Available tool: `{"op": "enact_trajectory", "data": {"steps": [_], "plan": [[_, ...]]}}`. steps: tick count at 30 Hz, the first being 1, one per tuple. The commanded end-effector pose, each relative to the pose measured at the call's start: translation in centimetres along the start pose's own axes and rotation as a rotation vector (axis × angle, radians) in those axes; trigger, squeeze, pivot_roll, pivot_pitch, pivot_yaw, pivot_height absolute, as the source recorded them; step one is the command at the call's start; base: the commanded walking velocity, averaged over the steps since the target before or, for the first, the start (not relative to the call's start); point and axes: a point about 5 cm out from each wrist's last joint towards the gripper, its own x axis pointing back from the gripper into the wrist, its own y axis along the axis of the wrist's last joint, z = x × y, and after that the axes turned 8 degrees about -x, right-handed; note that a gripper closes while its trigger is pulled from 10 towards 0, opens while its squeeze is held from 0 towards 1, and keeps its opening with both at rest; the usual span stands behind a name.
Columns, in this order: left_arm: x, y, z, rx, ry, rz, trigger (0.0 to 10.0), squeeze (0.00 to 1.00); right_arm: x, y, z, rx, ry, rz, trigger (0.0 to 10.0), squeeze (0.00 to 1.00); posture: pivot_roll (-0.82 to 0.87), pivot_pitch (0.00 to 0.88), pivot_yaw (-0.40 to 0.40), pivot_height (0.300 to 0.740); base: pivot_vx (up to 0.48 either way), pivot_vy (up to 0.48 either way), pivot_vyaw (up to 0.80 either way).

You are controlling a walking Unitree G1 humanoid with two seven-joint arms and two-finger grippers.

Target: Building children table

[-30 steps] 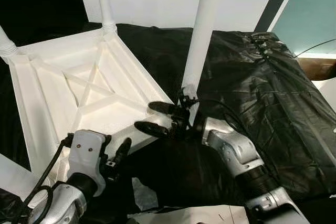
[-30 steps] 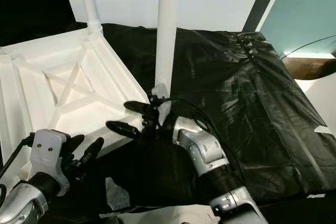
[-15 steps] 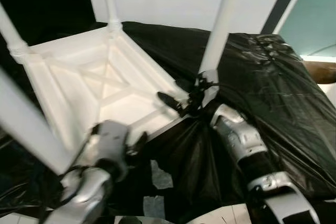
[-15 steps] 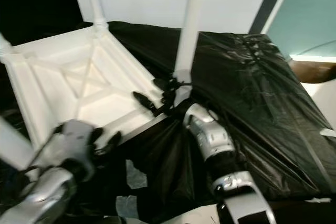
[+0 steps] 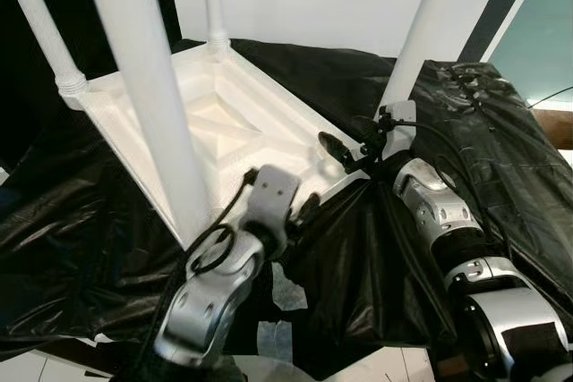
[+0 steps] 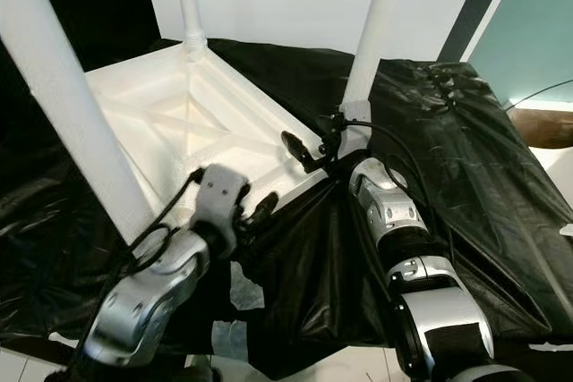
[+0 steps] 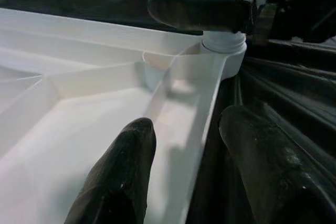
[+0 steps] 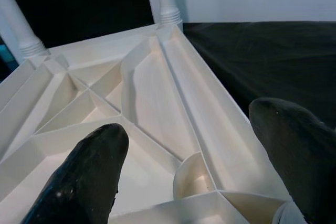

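Upturned white plastic children table [image 5: 224,127] on black-sheeted bench [image 5: 501,158]. Left gripper [image 7: 184,177] spread astride rim at 6 o'clock; right gripper [image 8: 194,166] spread at 3 o'clock corner.

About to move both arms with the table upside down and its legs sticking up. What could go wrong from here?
1. The left gripper straddles the table rim with fingers open, not clamped; the rim may slip out if lifted.
2. The right gripper sits open at the corner by a leg; a sideways push might strain that joint.
3. The black plastic sheet is loose and wrinkled, so the table may slide or snag.
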Motion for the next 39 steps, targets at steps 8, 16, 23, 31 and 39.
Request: {"op": "enact_trajectory", "data": {"steps": [8,16,23,31,39], "plan": [[1.3,-0.8,-0.7,-0.003,-0.089,0.022,10.0,0.00,0.6,-0.7,-1.4,0.045,-0.104,0.019,10.0,0.00,0.19,0.038,-0.049,0.740,0.000,0.000,0.00],[6.9,-2.4,-0.4,0.036,-0.078,0.127,10.0,0.00,-0.4,-2.0,-0.3,0.018,-0.087,0.084,10.0,0.00,0.23,0.037,-0.065,0.740,0.000,0.000,0.00],[10.9,-2.7,-0.7,0.015,-0.128,0.199,10.0,0.00,-0.7,-2.5,0.2,0.047,-0.060,0.115,10.0,0.00,0.25,0.045,-0.075,0.740,0.000,0.000,0.00],[17.2,-2.5,1.8,-0.084,-0.129,0.334,10.0,0.00,-0.6,-2.9,0.4,0.064,-0.036,0.136,10.0,0.00,0.27,0.050,-0.078,0.740,0.000,0.000,0.00],[20.3,-2.5,4.7,-0.088,-0.018,0.402,10.0,0.00,-0.4,-3.3,0.4,0.072,-0.022,0.153,10.0,0.00,0.26,0.056,-0.068,0.740,0.000,0.000,0.00]]}}
